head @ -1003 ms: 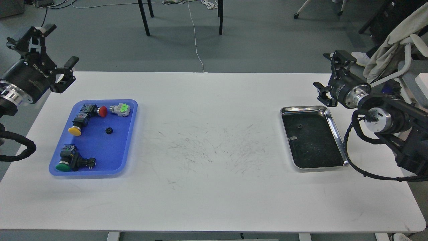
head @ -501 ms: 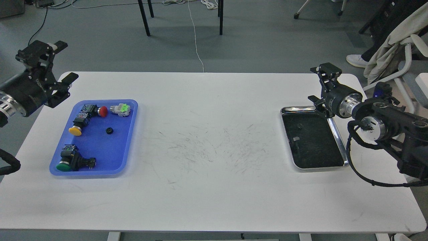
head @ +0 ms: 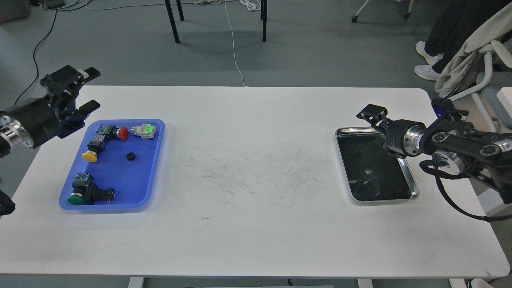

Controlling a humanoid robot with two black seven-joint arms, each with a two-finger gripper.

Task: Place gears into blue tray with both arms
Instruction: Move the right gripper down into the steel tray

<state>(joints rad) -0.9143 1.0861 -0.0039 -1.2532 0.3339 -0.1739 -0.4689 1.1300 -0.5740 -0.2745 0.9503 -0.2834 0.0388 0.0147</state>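
Now one gear (head: pixel 130 156) in blue tray (head: pixel 120 184), another (head: pixel 357 151) (tiny) in steel tray (head: pixel 408 170)

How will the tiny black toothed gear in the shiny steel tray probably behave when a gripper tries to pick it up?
The tiny black toothed gear looks very small beside the right gripper, so the fingers may easily miss it. It lies flat on the shiny steel tray, whose smooth floor may let it slide when nudged. Being round, it could roll if tipped on edge.

Bright blue tray (head: pixel 154 168), black gear (head: pixel 130 156), red (head: pixel 123 133), yellow (head: pixel 89 157), green caps (head: pixel 75 199), white table (head: pixel 256 224).
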